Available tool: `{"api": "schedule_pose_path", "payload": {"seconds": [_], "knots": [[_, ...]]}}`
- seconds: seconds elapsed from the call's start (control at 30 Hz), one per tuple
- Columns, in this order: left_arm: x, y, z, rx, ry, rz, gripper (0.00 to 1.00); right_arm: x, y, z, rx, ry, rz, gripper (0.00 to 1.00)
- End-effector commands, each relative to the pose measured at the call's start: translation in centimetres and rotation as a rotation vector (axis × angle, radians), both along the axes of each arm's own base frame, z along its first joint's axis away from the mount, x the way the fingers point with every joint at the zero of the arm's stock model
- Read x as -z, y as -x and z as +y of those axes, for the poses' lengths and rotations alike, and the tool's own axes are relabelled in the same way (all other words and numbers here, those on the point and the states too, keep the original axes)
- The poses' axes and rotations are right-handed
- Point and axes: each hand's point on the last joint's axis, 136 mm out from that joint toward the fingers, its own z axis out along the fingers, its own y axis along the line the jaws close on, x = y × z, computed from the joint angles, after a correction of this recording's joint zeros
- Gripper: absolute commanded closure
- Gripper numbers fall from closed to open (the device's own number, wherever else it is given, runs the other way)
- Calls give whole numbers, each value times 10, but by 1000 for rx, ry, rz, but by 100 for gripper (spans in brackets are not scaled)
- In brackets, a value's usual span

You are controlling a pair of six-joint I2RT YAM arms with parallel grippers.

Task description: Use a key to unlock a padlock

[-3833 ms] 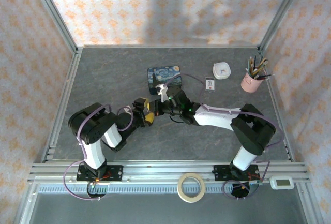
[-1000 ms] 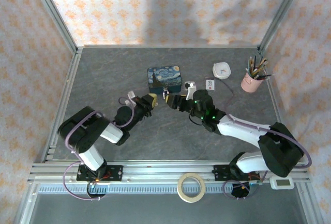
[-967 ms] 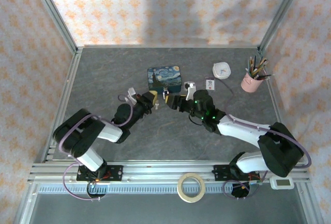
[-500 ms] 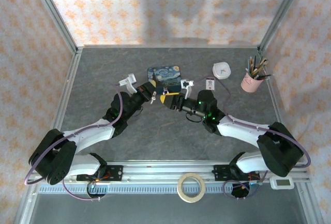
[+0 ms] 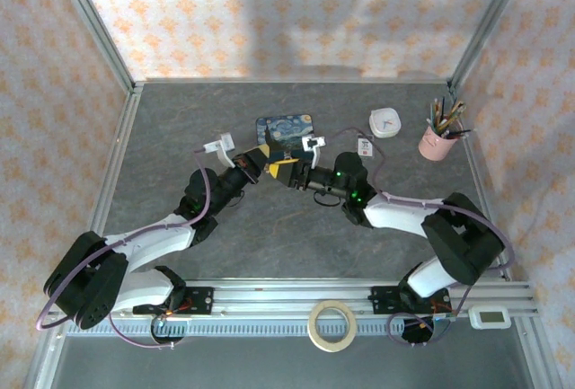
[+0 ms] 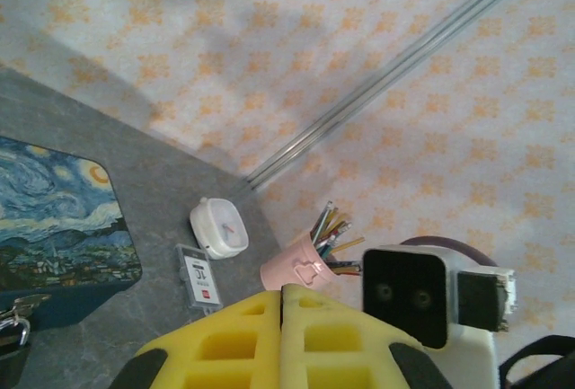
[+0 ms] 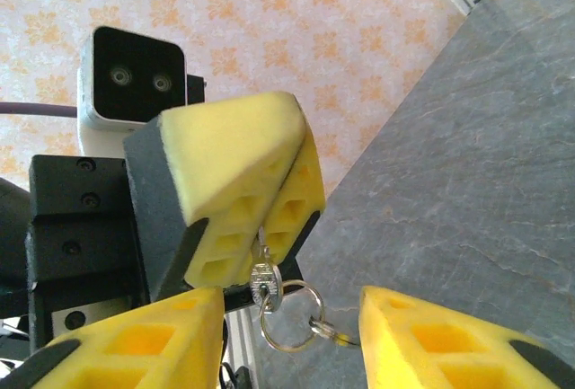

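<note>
- The grey table (image 5: 180,137) fills the middle of the top view.
- The left arm (image 5: 153,236) is stretched from the lower left of the frame to the centre. The right arm (image 5: 404,214) is stretched from the lower right to the same place.
- The blue box (image 5: 286,127) is seen just above the centre, lying flat on the table.
- The tape roll (image 5: 314,324) is laid on the rail at the bottom centre.
- The pink cup (image 5: 437,144), filled with pencils, is placed at the right side, with the white clock (image 5: 384,122) to its left.
- The left gripper (image 7: 262,250) is closed, and the key is pinched between its yellow pads.
- The right gripper (image 7: 287,304) is held open. One finger is seen on each side of the hanging ring, and neither touches it.
- The white card (image 5: 365,146) lies right of the box.
- The key (image 7: 264,281) hangs down out of the left pads, and its ring (image 7: 289,319) is hung below it.
- The padlock (image 6: 13,315) is taken to be the silvery piece at the lower left edge of the left wrist view, at the edge of the box. Whether it is locked cannot be told.
</note>
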Motion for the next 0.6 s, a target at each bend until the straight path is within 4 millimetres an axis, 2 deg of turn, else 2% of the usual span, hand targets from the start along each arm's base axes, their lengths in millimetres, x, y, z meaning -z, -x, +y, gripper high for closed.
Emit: {"api": "schedule_pose_path", "payload": {"seconds": [0.0,0.17,0.3,0.43,0.5,0.53,0.57], "knots": [[-18,11,-4,42,55,-70,100,-34,5,6,-70,-101,-69,61],[-17,12,-4,43,79,-64,100,-39,8,8,-99,-135,-60,66],[-19,13,-4,45,98,-65,100,-36,9,11,-120,-139,-46,79],[-21,14,-6,58,124,-66,100,-32,7,12,-121,-144,-30,80],[-22,15,-7,65,134,-64,100,-32,6,13,-121,-145,-30,90],[-21,15,-8,68,138,-63,100,-32,6,13,-119,-144,-30,100],[-23,15,-8,69,144,-61,100,-31,5,13,-114,-141,-32,100]]}}
